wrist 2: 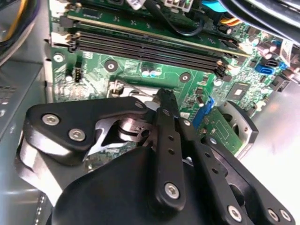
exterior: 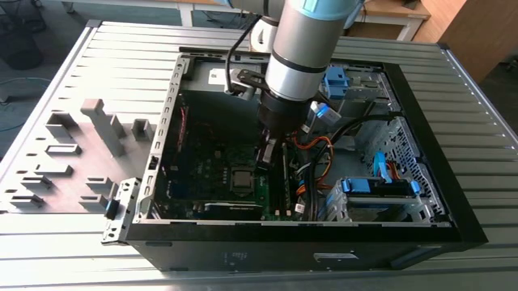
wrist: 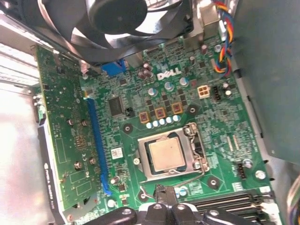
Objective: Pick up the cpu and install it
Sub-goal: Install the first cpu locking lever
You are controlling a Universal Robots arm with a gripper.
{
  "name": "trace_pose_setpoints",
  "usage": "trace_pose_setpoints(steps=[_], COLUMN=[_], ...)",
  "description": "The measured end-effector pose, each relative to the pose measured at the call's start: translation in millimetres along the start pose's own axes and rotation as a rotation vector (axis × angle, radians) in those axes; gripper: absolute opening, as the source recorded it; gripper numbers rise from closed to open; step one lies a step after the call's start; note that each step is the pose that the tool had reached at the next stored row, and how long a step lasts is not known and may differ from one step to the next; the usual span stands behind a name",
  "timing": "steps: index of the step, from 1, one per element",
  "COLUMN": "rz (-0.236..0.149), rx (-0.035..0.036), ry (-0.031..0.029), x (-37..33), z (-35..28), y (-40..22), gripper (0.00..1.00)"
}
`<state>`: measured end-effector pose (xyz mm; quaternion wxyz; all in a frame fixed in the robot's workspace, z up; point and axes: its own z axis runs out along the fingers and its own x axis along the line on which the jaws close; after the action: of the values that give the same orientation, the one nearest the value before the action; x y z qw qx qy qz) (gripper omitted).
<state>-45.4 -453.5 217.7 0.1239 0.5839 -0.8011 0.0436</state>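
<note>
Cpu: silver-grey square lying flat in the socket on the green motherboard; seen also in the exterior view.
Socket frame: metal, framing the chip's edges.
Fingers: closed tip to tip, gripping nothing, hovering just above the board beside the socket.
Gripper: near the socket's edge, between it and the black memory slots.
Arm: reaching down into the open PC case.
Worktop: ribbed metal, carrying the case.
</note>
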Motion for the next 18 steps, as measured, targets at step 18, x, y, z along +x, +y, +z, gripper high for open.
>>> trace_pose_setpoints(steps=[18], rz=[0.009], rx=[0.0174], ry=[0.0573], x=[-4.6], z=[11.9], y=[4.7], gripper=[0.11])
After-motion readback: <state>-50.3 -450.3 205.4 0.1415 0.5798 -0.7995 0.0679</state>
